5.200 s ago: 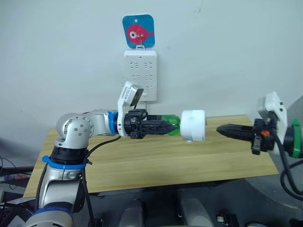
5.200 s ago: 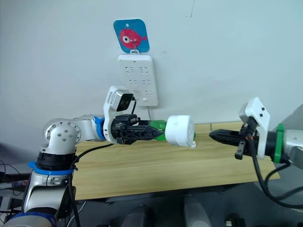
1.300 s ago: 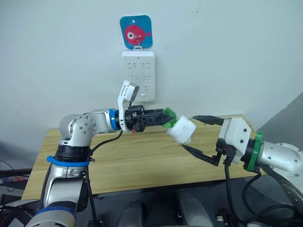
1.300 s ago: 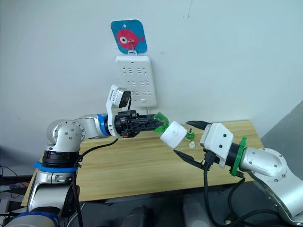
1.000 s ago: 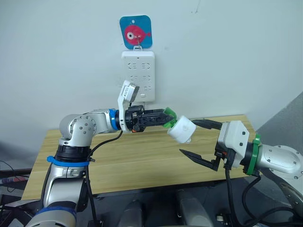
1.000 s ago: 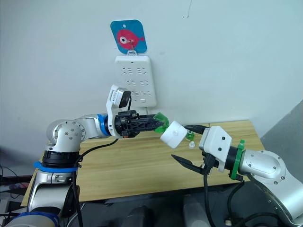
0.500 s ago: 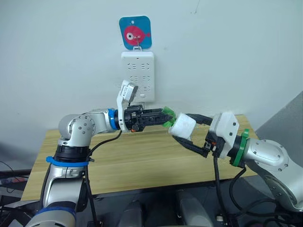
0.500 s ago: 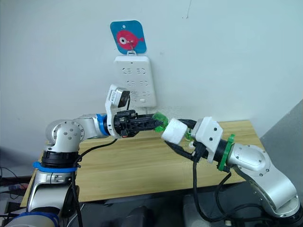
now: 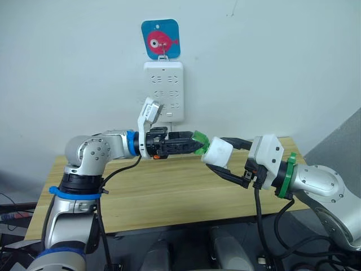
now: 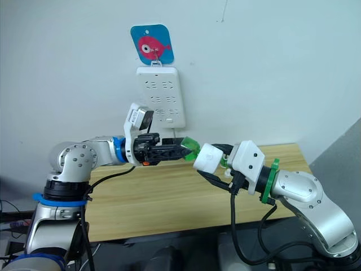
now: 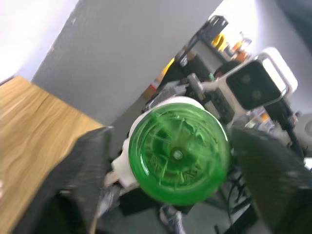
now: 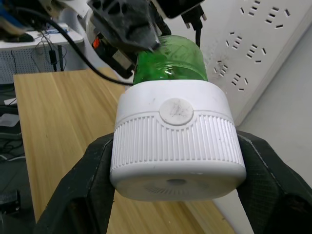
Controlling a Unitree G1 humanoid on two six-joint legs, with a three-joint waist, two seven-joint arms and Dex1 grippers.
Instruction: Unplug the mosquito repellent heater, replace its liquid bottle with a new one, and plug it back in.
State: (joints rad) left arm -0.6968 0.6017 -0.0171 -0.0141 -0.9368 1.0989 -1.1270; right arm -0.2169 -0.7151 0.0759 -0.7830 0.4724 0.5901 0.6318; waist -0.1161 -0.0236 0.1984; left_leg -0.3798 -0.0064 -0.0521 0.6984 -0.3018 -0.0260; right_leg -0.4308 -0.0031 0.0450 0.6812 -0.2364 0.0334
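The white mosquito repellent heater (image 12: pixel 178 141) hangs in mid-air over the table with a green liquid bottle (image 9: pixel 201 141) screwed into it. My right gripper (image 9: pixel 217 153) is shut on the heater, one finger pressed on each ribbed side. My left gripper (image 9: pixel 190 144) is open at the bottle's free end. In the left wrist view its fingers (image 11: pixel 83 170) stand apart on both sides of the bottle's round green base (image 11: pixel 178 153), with a gap on each side.
A white multi-socket power strip (image 9: pixel 164 90) hangs on the wall under a blue fish sticker (image 9: pixel 159 38), just behind the left arm. A wooden table (image 9: pixel 158 192) lies below both arms. Something small and green (image 10: pixel 224 162) shows behind the right gripper.
My right gripper came in level and closed on the heater. My left gripper's fingers have spread off the green bottle and drawn back slightly.
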